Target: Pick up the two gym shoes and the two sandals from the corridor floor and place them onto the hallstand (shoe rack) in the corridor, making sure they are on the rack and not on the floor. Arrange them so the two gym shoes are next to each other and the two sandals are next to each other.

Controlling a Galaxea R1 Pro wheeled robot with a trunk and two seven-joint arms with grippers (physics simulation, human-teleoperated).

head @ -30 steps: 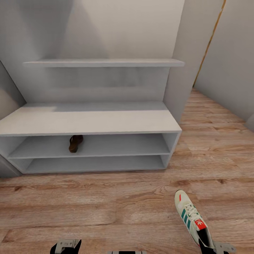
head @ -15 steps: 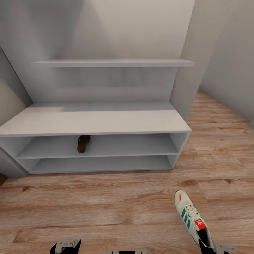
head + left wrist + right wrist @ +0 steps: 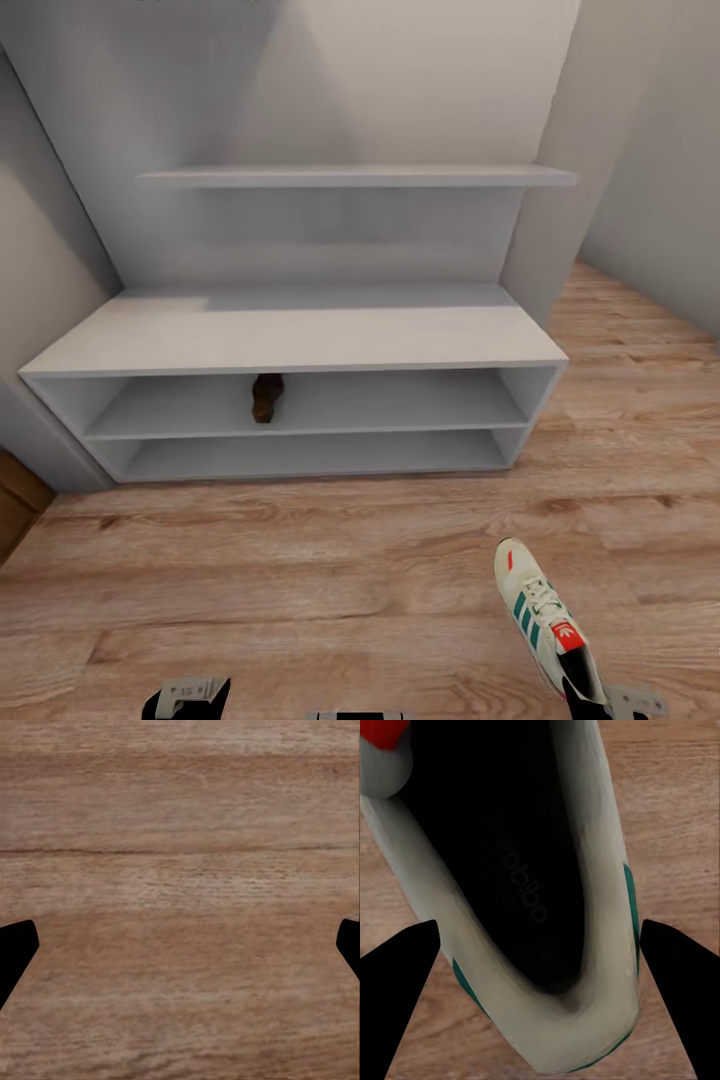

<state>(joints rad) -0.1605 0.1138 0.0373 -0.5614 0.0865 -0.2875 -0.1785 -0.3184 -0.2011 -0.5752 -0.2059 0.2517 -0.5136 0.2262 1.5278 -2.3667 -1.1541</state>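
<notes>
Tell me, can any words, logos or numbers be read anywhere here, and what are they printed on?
"adidas": faint grey lettering on the dark insole of the gym shoe, seen in the right wrist view, partly readable.
Red tongue patch on the gym shoe, head view: a white mark, too small to read.
Hallstand, sandal, floor: no text.

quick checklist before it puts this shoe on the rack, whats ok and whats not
1. Gym shoe held by the right gripper: ok; the fingers flank the heel, and the shoe moves along with the gripper.
2. Left gripper free: ok, open over bare corridor floor.
3. Hallstand in front of the robot: ok, though floor lies between them.
4. Space on the upper shelf row: ok, one sandal sits there, with room either side.
5. Top surface free for the shoe: ok.
6. Second gym shoe and second sandal located: cannot tell.
</notes>
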